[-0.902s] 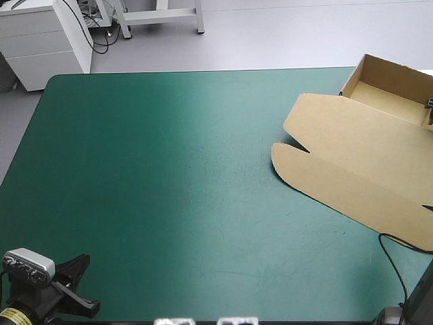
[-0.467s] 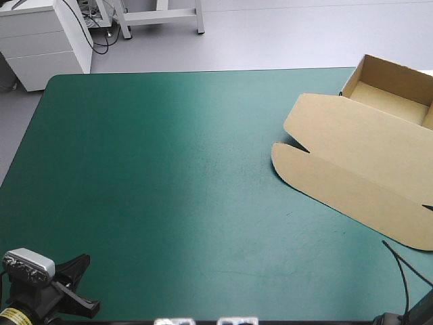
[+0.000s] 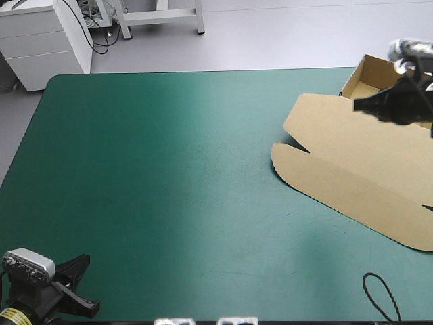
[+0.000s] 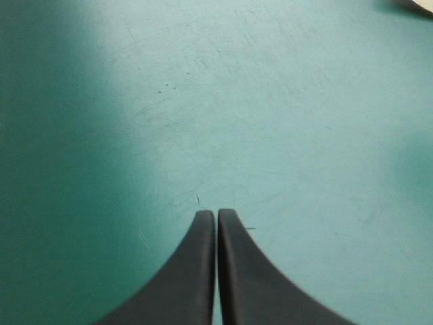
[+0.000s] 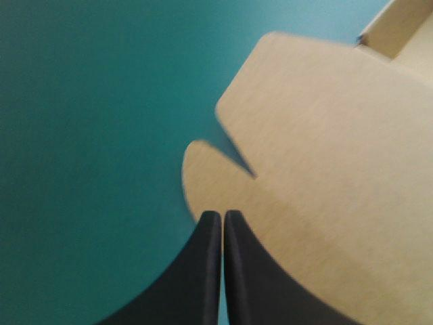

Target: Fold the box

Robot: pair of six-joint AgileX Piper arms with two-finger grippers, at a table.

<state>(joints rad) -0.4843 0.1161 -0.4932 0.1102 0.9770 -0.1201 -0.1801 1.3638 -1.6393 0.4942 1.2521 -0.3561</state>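
The brown box [image 3: 358,162] lies at the table's right side. Its lid is flat toward the middle, with a notched flap at the near-left corner. Its tray [image 3: 379,74] stands with walls raised at the far right. My right gripper [image 3: 358,105] hovers shut above the seam between lid and tray, pointing left and holding nothing. In the right wrist view its fingers meet in one arch [image 5: 222,214] over the box's notched flap [image 5: 318,169]. My left gripper [image 4: 216,214] is shut and bare over the teal-green cover near the front left corner.
The teal-green cover [image 3: 169,169] stretches from the box to the table's left edge. A white cabinet [image 3: 40,40] stands off the table beyond its far left corner. The box runs out past the right edge of the high view.
My right arm was out at the near right edge earlier. It has now swung in above the box's tray. The left arm and the box have not moved.
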